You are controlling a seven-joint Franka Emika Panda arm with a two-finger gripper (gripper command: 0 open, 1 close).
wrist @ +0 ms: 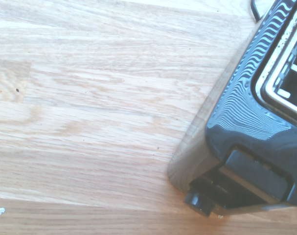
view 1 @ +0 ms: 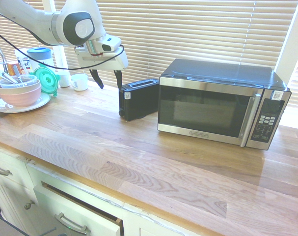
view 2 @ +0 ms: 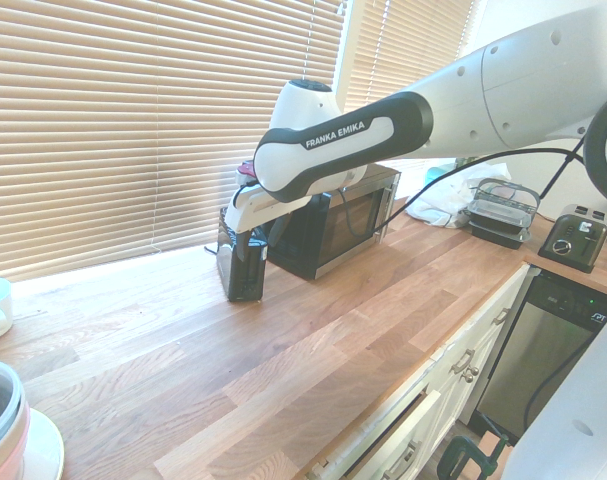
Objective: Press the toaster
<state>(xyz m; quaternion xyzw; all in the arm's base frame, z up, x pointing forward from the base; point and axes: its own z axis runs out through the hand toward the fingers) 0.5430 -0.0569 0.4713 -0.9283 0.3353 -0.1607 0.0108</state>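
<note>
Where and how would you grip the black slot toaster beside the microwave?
I'd take the toaster across its narrow width, near the top, coming straight down with one finger of the gripper per long side. It stands upright, long and slim. The long side facing the microwave looks tight for a finger, so the end with the lever seems the easier place.

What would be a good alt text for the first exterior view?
An open robot gripper hangs beside a small black toaster on a wooden counter. A large microwave stands to the right; bowls sit at the left.
</note>
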